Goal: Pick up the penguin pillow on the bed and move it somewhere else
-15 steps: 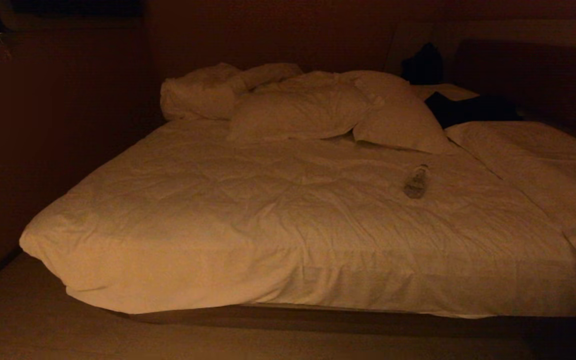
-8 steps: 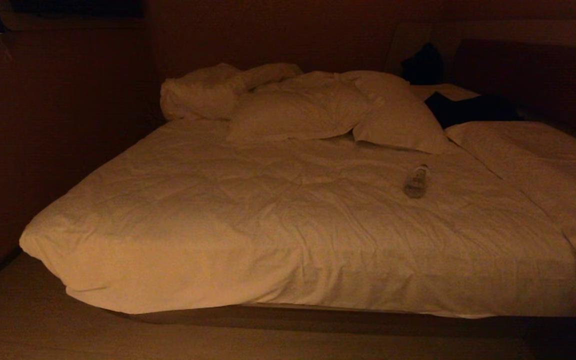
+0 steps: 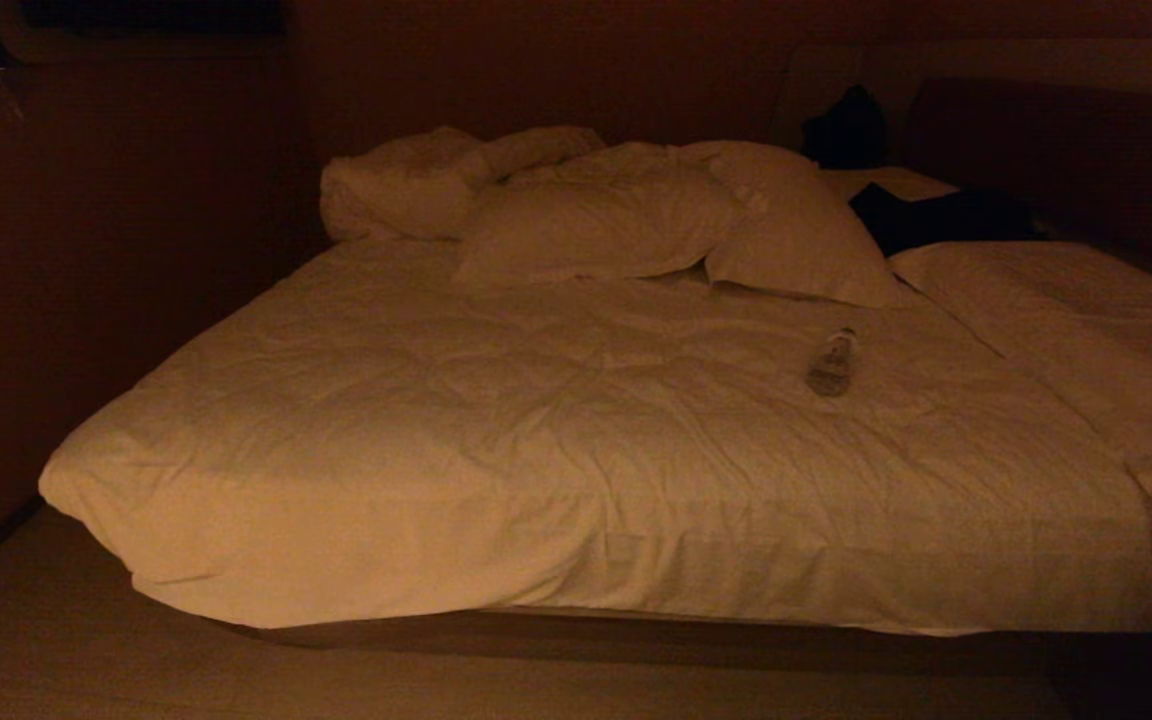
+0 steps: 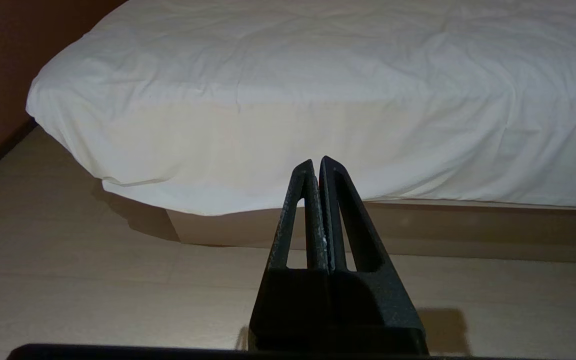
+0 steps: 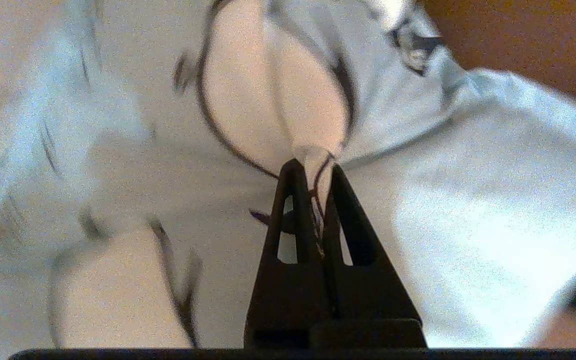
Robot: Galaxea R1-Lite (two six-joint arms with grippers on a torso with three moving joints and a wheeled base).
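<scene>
- Across the head view, the bed (image 3: 576, 440) fills the scene under dim orange light, its wrinkled white duvet hanging over the near edge above the floor (image 3: 236, 670)
- At the far end of the bed lie rumpled plain white pillows (image 3: 616, 225), heaped together and leaning on one another
- On the duvet, right of centre and just in front of the pillows, a small clear bottle (image 3: 832, 362) lies on its side
- Dark cloth (image 3: 936, 215) sits beyond the pillows at the far right, beside a second white cover (image 3: 1086, 330) that meets the bed's right side
- Neither arm shows in the head view, and the penguin pillow cannot be found there
- In the right wrist view, the right gripper (image 5: 313, 172) is clamped on a pinched fold of the penguin pillow (image 5: 468, 210), whose grey-blue fabric with blurred black-and-white print fills nearly the whole frame; where it sits relative to the bed cannot be told
- In the left wrist view, the left gripper (image 4: 316, 165) has its fingers pressed together with nothing between them, pointing at the near edge of the bed and held apart from it above the floor
</scene>
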